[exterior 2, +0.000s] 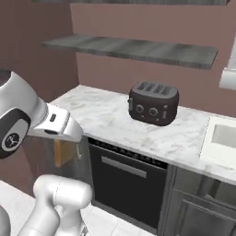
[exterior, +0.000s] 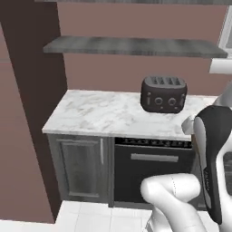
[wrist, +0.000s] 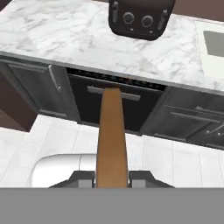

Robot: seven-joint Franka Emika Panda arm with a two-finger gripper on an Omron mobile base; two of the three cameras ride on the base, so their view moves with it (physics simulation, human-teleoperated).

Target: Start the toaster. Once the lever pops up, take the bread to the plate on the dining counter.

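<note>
The bread (wrist: 112, 135), a brown toast slice seen edge-on, runs up from between my fingertips (wrist: 83, 177), and my gripper (wrist: 112, 177) is shut on it. From the right base view the bread (exterior 2: 63, 153) hangs below the hand, in front of the cabinets and well short of the toaster. The dark four-slot toaster (exterior: 163, 94) (exterior 2: 153, 103) (wrist: 141, 18) stands on the marble worktop with its two knobs facing me and its slots empty. Its levers are the small upright bars on either side of the knobs. The plate and the dining counter are out of view.
The marble worktop (exterior: 104, 113) sits over a black dishwasher front (exterior: 152, 167) and grey cabinet doors (exterior: 79, 165). A white sink (exterior 2: 223, 138) lies right of the toaster. A grey shelf (exterior: 131, 45) hangs above. A dark tall panel (exterior: 31, 90) closes the left side.
</note>
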